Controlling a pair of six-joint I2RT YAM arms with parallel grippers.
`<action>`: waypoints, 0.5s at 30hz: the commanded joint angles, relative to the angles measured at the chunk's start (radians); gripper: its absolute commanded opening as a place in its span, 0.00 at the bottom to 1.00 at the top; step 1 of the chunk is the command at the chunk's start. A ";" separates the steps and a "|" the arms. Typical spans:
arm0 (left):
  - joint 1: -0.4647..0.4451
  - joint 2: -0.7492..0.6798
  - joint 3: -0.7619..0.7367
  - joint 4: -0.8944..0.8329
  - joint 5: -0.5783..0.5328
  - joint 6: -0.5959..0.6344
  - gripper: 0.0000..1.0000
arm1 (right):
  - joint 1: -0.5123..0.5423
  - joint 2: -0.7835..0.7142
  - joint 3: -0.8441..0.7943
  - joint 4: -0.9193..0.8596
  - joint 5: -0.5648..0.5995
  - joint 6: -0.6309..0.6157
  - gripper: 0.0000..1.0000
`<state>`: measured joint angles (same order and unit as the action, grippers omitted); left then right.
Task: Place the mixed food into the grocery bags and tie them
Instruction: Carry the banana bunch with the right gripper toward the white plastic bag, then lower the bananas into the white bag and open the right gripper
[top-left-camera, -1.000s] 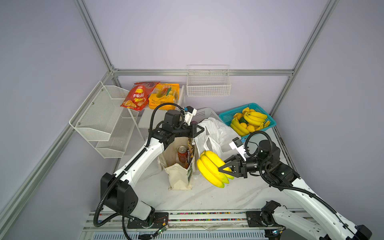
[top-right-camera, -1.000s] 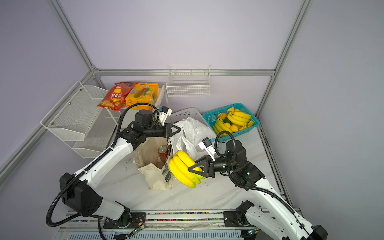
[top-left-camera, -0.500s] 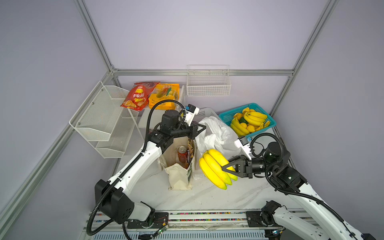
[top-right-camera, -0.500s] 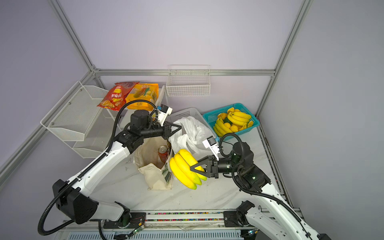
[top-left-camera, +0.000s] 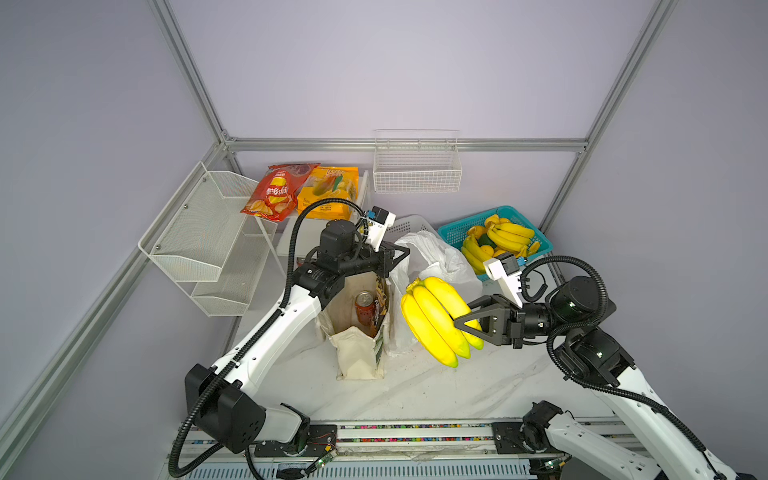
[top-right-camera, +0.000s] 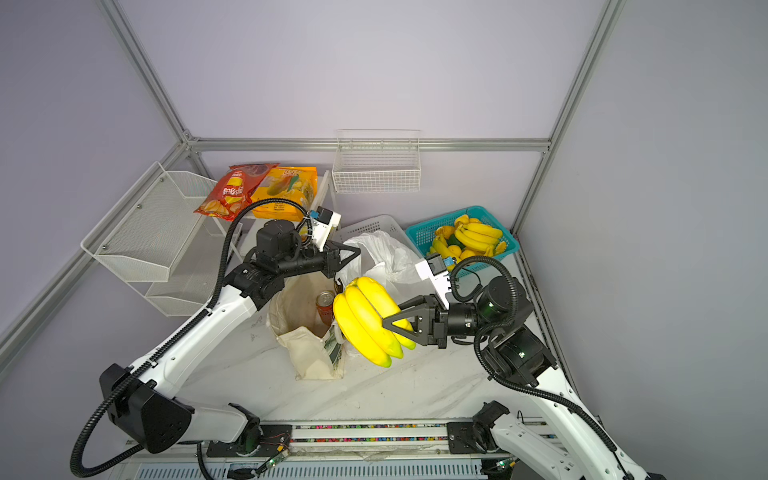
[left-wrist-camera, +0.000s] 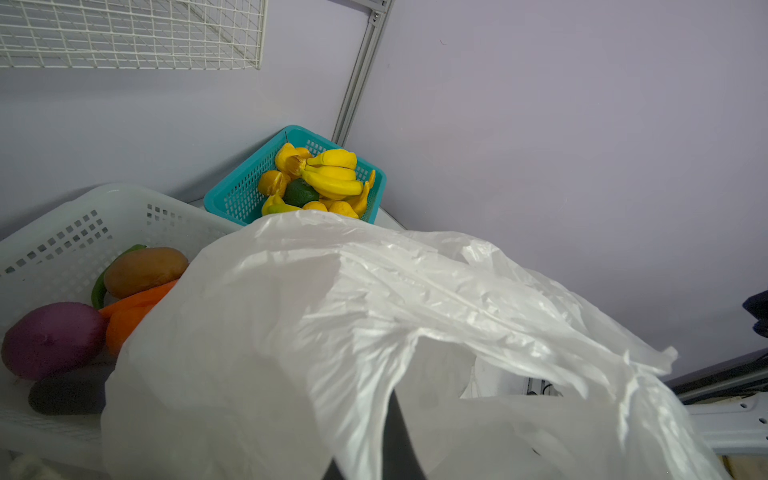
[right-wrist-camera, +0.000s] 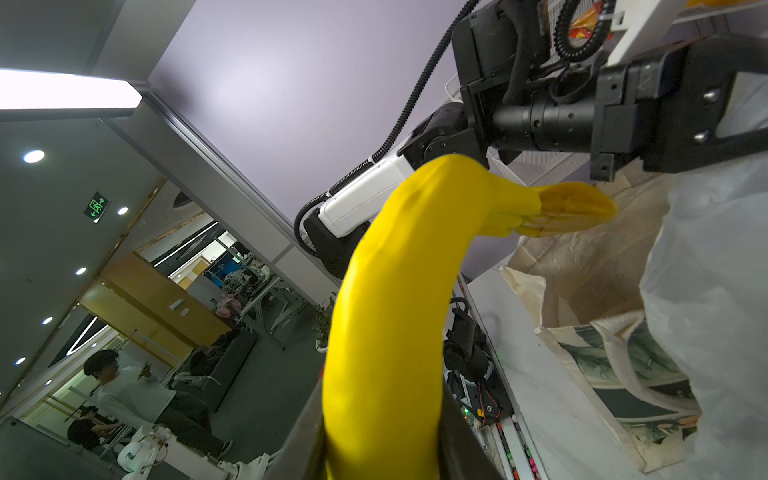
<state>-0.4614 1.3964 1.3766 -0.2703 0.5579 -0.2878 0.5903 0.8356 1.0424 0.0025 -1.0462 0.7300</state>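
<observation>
Robot lab cell: aluminium frame (top-left-camera: 407, 144), lilac panels (top-left-camera: 395, 70), office desks (right-wrist-camera: 257, 286), exit sign (right-wrist-camera: 96, 206) beyond

Plastic bag (left-wrist-camera: 374, 311) partly hides left wrist view; bananas (top-left-camera: 432, 320) partly hide right wrist view.

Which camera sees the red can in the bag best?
The top views: both look down into the open canvas tote at the drink can standing inside. Neither wrist view shows it: left sees plastic bag, right sees bananas.
</observation>
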 joint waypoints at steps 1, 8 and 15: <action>-0.003 -0.023 -0.040 0.042 -0.006 0.009 0.00 | 0.005 0.052 0.021 0.046 0.054 0.051 0.16; -0.005 -0.045 -0.069 0.076 -0.001 0.018 0.00 | -0.006 0.068 -0.059 0.022 0.094 0.124 0.16; -0.005 -0.062 -0.109 0.129 0.017 0.053 0.00 | -0.140 0.014 -0.174 0.024 0.070 0.221 0.15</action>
<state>-0.4614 1.3746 1.3090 -0.2138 0.5549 -0.2737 0.4988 0.8806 0.8886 0.0032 -0.9627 0.8810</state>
